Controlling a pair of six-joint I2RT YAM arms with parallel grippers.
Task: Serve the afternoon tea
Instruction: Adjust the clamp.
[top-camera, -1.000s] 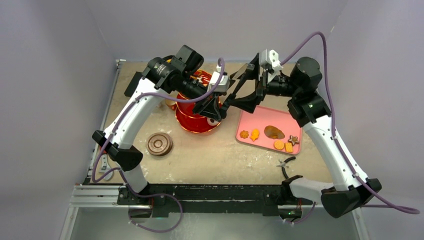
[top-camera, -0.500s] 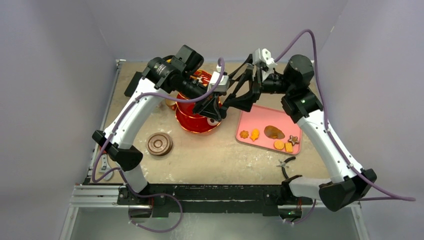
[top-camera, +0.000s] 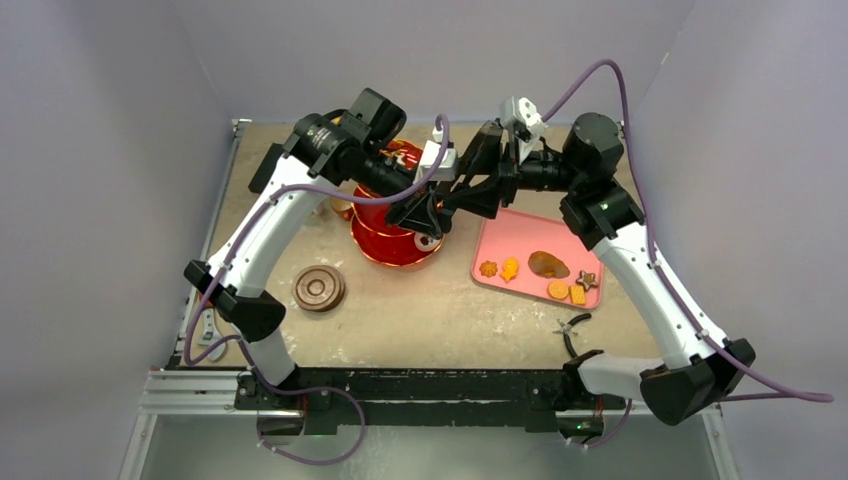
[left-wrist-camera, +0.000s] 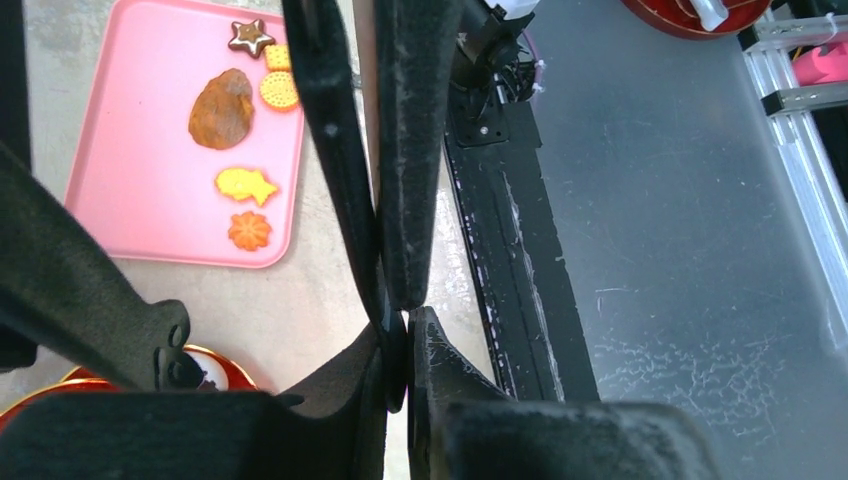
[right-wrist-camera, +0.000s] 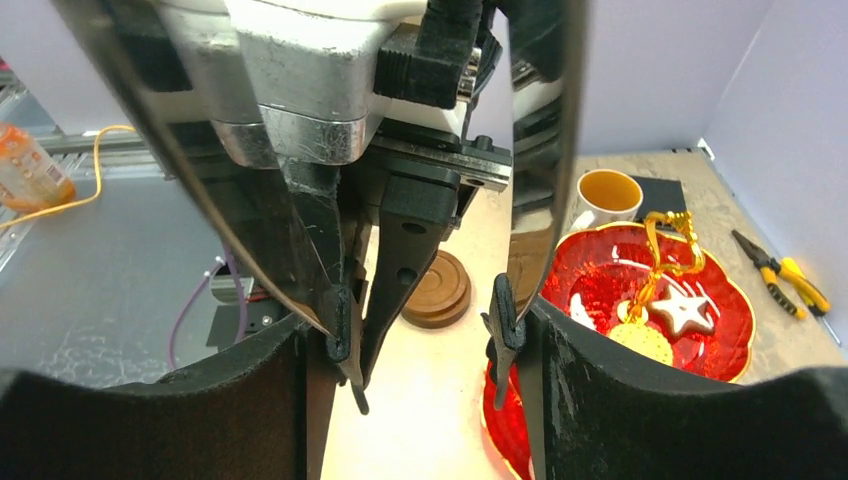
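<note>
Left fingers (left-wrist-camera: 450, 380) are pressed tight together, with the arms of the black tongs between them. Right fingers (right-wrist-camera: 600, 430) stand partly apart at the arms of the tongs; the left pair pokes into their gap (whether they touch, I cannot tell). Both hover over the red three-tier stand (top-camera: 385, 245), which sits mid-tabletop (top-camera: 430, 310) beside the pink tray (top-camera: 520, 245), a star biscuit (right-wrist-camera: 685, 310) on one of its plates. I judge the stand stiff but top-heavy, its glossy plates slippery. The gold handle (right-wrist-camera: 665, 250) at the crown looks the surest hold, lifted plumb so pastries don't slide. The mug (right-wrist-camera: 610, 195) of tea near it wants carrying level.
</note>
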